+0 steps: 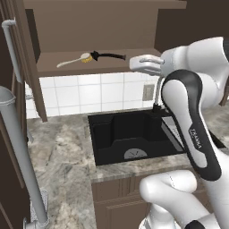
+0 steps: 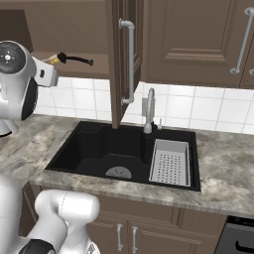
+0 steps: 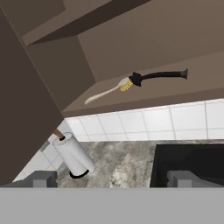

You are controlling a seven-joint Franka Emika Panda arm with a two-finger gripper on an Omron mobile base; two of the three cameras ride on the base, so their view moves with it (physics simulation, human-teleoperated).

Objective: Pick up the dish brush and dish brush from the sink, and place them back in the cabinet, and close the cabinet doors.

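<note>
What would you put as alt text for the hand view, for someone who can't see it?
Two dish brushes, one whitish-handled and one black-handled, lie head to head on the open cabinet's shelf. Below are white wall tiles, a paper towel roll on the marbled counter, and the black sink's corner.

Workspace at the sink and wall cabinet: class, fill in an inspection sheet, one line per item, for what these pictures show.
Surface: marbled grey counter around the black sink; basin holds a grey strainer tray.
Job's things: white-handled brush and black-handled brush lie head to head on the cabinet shelf; cabinet doors open, one edge-on.
Clutter: paper towel roll on the counter.
Claw: open, holding nothing.
Cables: nothing seen.
Surroundings: white tiled backsplash, faucet, lower drawers.
</note>
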